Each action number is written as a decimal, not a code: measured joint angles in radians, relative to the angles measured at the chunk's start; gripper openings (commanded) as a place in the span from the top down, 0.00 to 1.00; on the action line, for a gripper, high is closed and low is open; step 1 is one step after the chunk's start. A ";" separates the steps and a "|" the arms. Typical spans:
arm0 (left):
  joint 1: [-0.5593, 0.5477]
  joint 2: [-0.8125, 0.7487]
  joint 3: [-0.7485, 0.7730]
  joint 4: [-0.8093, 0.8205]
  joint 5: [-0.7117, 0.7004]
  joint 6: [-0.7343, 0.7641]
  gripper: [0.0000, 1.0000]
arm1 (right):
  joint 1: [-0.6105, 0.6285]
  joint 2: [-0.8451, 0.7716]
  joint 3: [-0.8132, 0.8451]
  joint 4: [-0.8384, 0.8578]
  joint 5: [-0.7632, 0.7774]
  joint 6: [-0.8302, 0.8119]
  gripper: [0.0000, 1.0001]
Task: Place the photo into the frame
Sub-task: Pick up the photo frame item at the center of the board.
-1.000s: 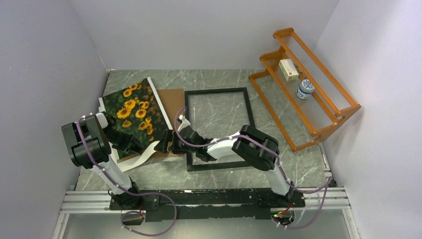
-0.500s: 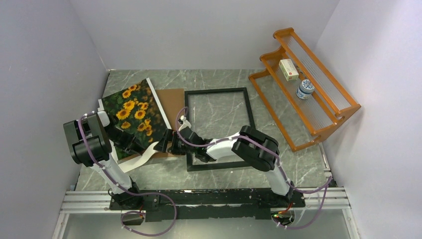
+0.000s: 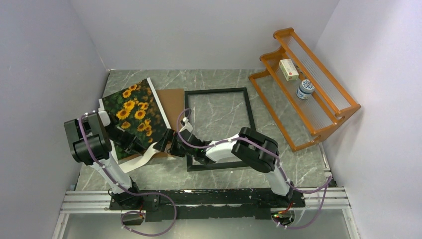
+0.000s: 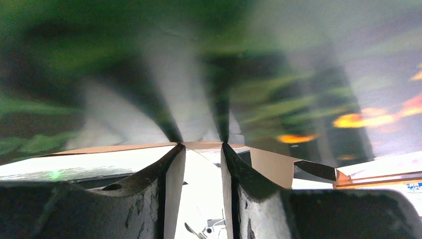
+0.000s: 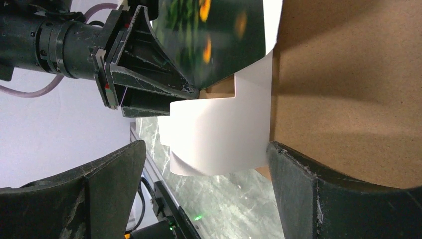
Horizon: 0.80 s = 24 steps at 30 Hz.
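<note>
On the grey marbled stone bench [image 3: 219,79], the rectangular sunflower photo [image 3: 132,112] partly overlies a flat brown board [image 3: 171,102]; the thin black rectangular frame [image 3: 215,91] lies just right, the orange wooden rack [image 3: 328,112] far right.

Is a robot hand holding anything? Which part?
Nothing looks gripped. The left hand, fingers parted, only touches the photo by its near edge; the right hand is open and empty.

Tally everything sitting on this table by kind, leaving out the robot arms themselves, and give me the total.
Sunflower photo: 1
Black frame: 1
Brown backing board: 1
White mat: 1
Orange rack: 1
Small box: 1
Blue-and-white jar: 1
Total: 7
</note>
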 measured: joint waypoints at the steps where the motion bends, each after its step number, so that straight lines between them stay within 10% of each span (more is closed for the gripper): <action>1: -0.001 0.005 0.002 -0.003 0.006 0.006 0.61 | 0.000 0.000 0.000 0.001 0.000 -0.004 0.04; 24: -0.011 0.030 0.018 -0.018 0.031 0.029 0.61 | 0.014 -0.018 -0.040 0.055 -0.085 -0.678 0.10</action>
